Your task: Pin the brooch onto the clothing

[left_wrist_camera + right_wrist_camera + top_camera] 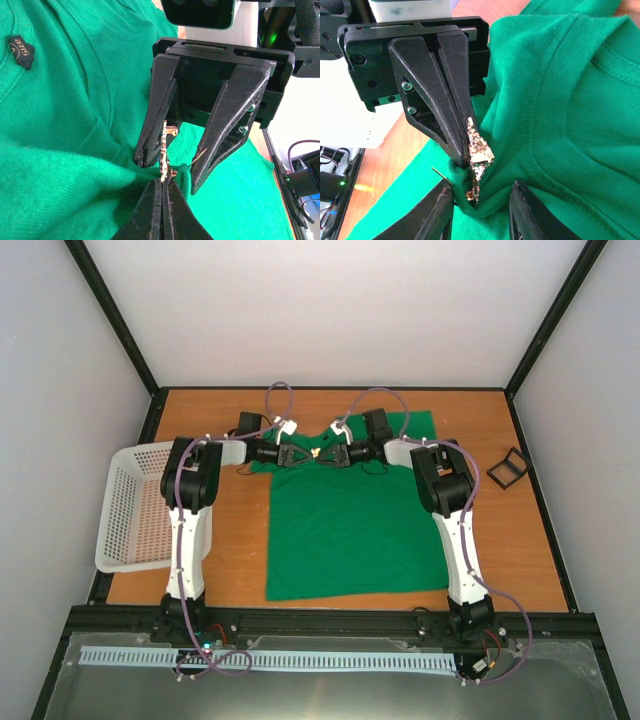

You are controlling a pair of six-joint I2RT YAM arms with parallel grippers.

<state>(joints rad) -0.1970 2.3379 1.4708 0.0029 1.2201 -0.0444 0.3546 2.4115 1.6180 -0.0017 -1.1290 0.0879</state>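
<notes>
Brooch [479, 150] touches T-shirt [560, 100] fold pinched in closed left jaws; right jaws gape.

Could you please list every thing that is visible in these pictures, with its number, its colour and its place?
T-shirt: one, bright green, spread flat on the middle of the table, collar at the far side.
brooch: one, golden, at a fold of shirt near the collar, between the two grippers.
label: one, black, at the shirt's neckline.
basket: one, white mesh, left edge of the table.
frame box: one, black, square, on the table to the right of the shirt.
table: one, brown wood.
arms: two, white and black, reaching from the near edge to the collar.
left gripper: black, shut at the fold beside the brooch.
right gripper: black, open around the brooch.
</notes>
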